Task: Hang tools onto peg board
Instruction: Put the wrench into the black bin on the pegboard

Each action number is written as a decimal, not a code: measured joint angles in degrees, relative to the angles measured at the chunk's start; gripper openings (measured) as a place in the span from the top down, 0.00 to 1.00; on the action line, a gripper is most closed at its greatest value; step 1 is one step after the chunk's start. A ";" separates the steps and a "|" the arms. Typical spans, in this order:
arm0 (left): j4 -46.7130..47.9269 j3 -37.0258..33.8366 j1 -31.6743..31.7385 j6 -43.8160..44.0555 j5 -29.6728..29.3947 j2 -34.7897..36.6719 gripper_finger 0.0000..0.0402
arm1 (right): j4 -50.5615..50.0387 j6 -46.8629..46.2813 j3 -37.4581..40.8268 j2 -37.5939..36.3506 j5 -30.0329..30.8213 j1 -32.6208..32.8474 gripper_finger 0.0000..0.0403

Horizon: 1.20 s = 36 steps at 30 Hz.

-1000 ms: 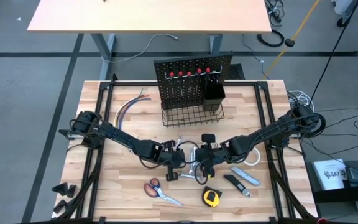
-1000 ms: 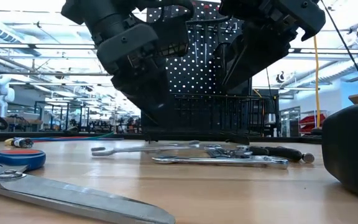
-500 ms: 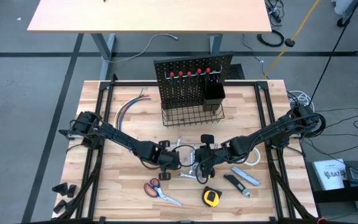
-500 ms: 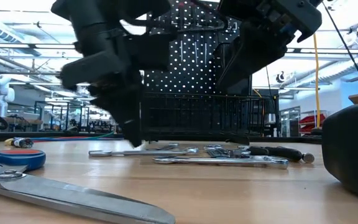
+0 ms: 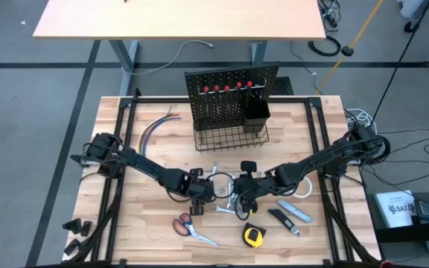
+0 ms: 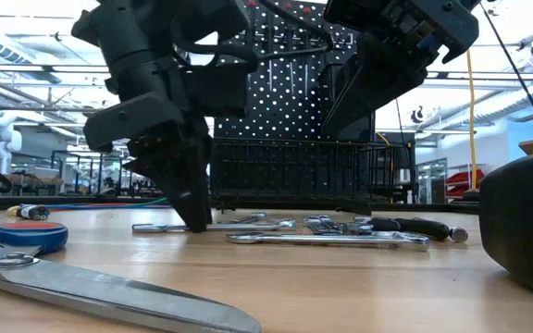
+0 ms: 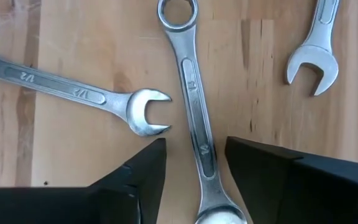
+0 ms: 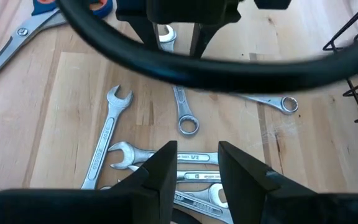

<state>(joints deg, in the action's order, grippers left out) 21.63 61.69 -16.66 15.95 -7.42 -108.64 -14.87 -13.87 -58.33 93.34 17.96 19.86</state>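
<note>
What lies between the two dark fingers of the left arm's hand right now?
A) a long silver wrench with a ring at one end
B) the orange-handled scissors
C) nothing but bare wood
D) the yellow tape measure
A: in the left wrist view the long silver ring-ended wrench runs down into the gap of the left hand, whose fingers stand apart on either side of its shaft on the light wooden table.

Wooden table (image 5: 140, 216) under wrenches (image 7: 191, 112), scissors (image 5: 192, 229)
</note>
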 joint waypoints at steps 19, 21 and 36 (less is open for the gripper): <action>-1.97 0.53 0.19 -2.71 3.54 -2.53 0.95 | 0.08 0.00 0.00 0.00 0.24 0.00 0.73; -1.91 0.36 0.19 -2.89 3.52 -1.36 0.95 | 0.08 -0.01 0.00 0.00 0.23 0.00 0.73; -3.28 0.37 0.02 -4.83 3.26 0.65 0.99 | 9.18 4.33 0.00 9.18 -5.01 0.02 0.73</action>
<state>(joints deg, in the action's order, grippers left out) 18.34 62.06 -16.64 11.12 -4.16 -107.98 -5.68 -9.54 -58.33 102.52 12.95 19.88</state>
